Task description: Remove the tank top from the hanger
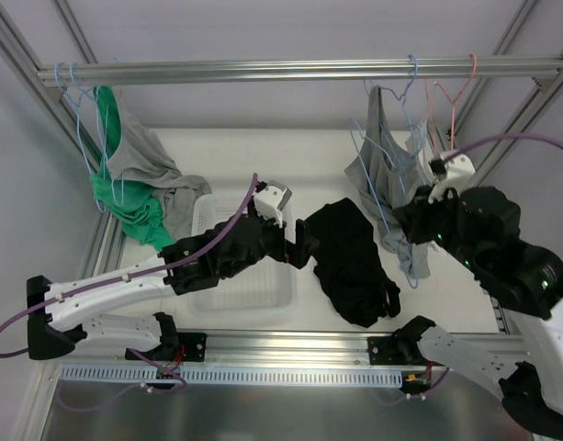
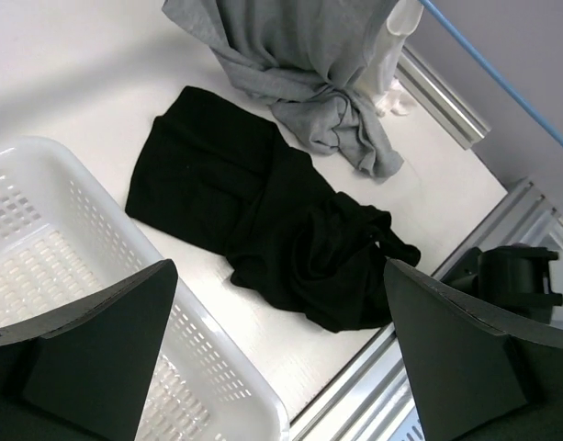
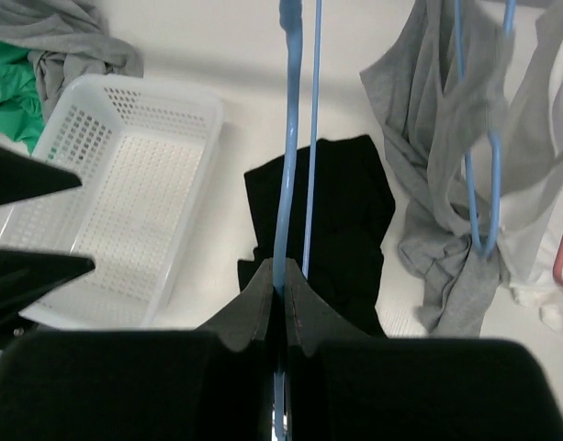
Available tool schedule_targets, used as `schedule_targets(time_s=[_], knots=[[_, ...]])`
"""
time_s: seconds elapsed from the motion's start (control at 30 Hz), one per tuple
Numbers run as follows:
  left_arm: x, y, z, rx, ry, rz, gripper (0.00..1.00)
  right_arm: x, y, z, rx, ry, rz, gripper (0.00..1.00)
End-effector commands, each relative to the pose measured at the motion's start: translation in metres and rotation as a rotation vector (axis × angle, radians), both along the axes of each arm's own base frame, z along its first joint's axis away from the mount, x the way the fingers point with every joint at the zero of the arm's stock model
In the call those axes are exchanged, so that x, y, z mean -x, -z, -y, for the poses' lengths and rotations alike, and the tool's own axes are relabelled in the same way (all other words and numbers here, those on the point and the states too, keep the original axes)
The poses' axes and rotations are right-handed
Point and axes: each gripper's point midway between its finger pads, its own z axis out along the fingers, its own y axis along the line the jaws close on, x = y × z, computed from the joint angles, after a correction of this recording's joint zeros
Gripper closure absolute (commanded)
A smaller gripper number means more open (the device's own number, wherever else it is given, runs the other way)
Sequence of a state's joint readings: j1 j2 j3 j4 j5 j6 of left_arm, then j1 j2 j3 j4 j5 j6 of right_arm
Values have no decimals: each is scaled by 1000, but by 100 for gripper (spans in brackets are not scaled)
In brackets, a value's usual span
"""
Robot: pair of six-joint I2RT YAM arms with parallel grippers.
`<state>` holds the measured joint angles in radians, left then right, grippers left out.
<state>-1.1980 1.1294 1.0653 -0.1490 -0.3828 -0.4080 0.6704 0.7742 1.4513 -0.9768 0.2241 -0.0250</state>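
Note:
A black tank top [image 1: 354, 262] lies crumpled flat on the white table, off any hanger, and shows in the left wrist view [image 2: 263, 220] and the right wrist view [image 3: 341, 197]. My left gripper [image 1: 304, 243] hovers at its left edge, beside the basket, jaws wide open and empty [image 2: 279, 276]. My right gripper [image 1: 419, 219] is shut on the thin wire of a bare blue hanger [image 3: 288, 138], which runs up from between its fingertips [image 3: 283, 280] above the black garment.
A white perforated basket [image 1: 208, 220] sits left of the tank top [image 2: 97, 184]. A grey garment [image 1: 391, 156] hangs on another blue hanger [image 3: 490, 184] at right, near a pink hanger [image 1: 451, 96]. Green and grey clothes [image 1: 125, 184] hang at left under the rail [image 1: 263, 70].

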Motion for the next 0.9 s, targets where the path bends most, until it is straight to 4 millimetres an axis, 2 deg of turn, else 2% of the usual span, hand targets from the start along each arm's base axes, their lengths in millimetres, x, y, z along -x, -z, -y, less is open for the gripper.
schedule_targets(time_s=[0.0, 0.03, 0.07, 0.1, 0.17, 0.2, 0.27, 0.3, 0.33, 0.37, 0.4, 0.43, 0.53, 0.6, 0.63, 0.7, 0.73, 0.77, 0.87], knots=[[6, -21, -12, 26, 20, 43, 1, -40, -42, -19, 17, 25, 87, 100], [9, -25, -16, 39, 26, 47, 1, -49, -48, -24, 27, 28, 95, 100], [10, -22, -17, 36, 34, 46, 1, -55, -66, -27, 17, 27, 132, 100], [11, -22, -18, 35, 32, 46, 1, -71, -61, -39, 47, 23, 104, 100], [13, -19, -20, 34, 39, 42, 1, -86, -68, -49, 63, 25, 109, 100], [14, -14, -21, 28, 45, 38, 1, -99, -75, -56, 77, 36, 116, 100], [17, -9, -22, 27, 53, 25, 1, -113, -79, -64, 91, 40, 119, 100], [19, -7, -23, 29, 58, 19, 1, -118, -91, -66, 79, 40, 140, 100], [20, -9, -25, 38, 58, 20, 1, -134, -82, -74, 107, 40, 119, 100], [21, -5, -27, 38, 61, 13, 1, -141, -82, -77, 115, 44, 117, 100], [23, -7, -29, 48, 63, 12, 1, -149, -90, -74, 109, 67, 132, 100], [24, -7, -30, 52, 64, 10, 1, -162, -82, -79, 126, 76, 113, 100], [27, -3, -33, 59, 69, -2, 1, -181, -78, -76, 121, 99, 94, 100], [29, 2, -34, 55, 75, -11, 1, -190, -61, -81, 136, 99, 47, 100], [30, 2, -33, 56, 77, -13, 1, -189, -47, -83, 153, 89, 6, 100], [30, 7, -34, 50, 75, -16, 1, -183, -32, -87, 143, 75, -37, 100], [29, 9, -34, 44, 72, -18, 1, -182, -14, -89, 157, 70, -68, 100], [29, 10, -34, 41, 71, -19, 1, -177, -15, -87, 143, 73, -61, 100], [30, 10, -28, 31, 91, -20, 1, -172, -2, -88, 140, 65, -85, 100]])
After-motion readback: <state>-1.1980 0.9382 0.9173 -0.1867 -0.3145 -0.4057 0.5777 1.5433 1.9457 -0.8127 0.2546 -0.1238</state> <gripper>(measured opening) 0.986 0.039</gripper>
